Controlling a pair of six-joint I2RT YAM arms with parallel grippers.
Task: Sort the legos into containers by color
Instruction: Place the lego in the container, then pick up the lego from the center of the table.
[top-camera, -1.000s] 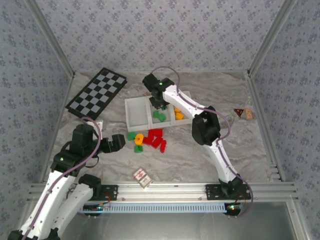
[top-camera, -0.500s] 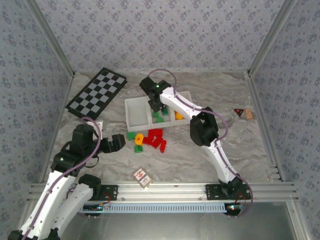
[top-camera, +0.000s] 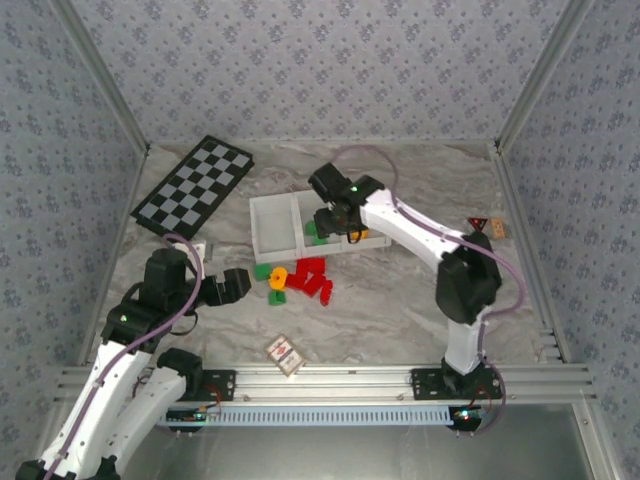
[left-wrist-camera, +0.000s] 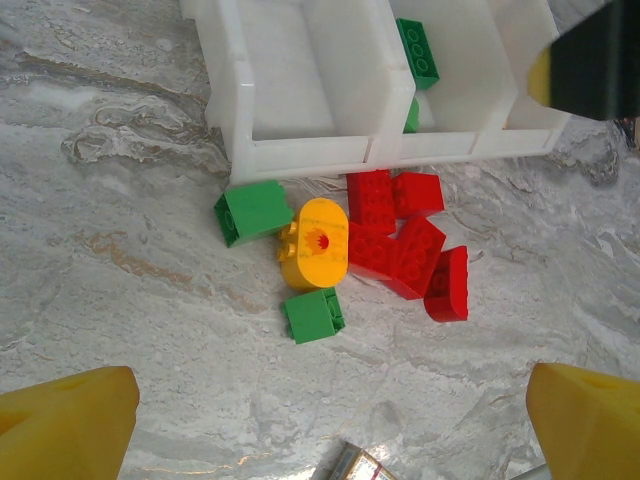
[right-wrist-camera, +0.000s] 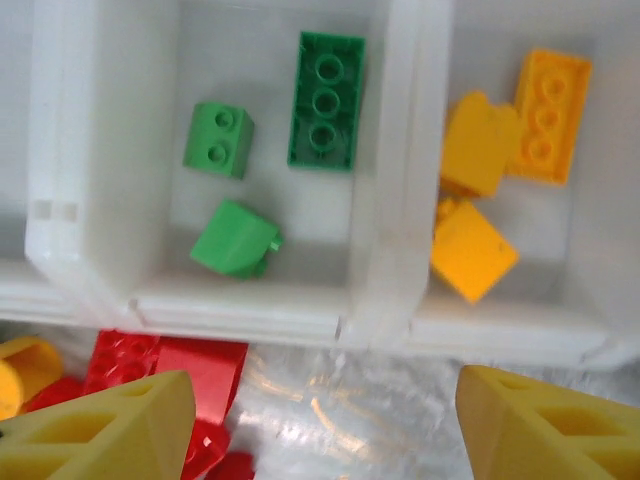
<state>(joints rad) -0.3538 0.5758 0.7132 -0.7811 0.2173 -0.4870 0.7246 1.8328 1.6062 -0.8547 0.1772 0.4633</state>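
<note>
Legos lie loose on the table at 6 o'clock of the tray: reds, two greens, one yellow. Middle compartment holds green bricks; yellows sit at their 3 o'clock. Right gripper hovers over the tray's near wall, jaws apart, empty; left gripper wide open, empty. Recommended: take the outlying green brick first, fingers clear of neighbours.

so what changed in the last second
The right gripper opened, its arm swinging right and drawing back from the middle compartment, where three green legos lie. The left gripper, open, and the loose legos on the table stayed put.
</note>
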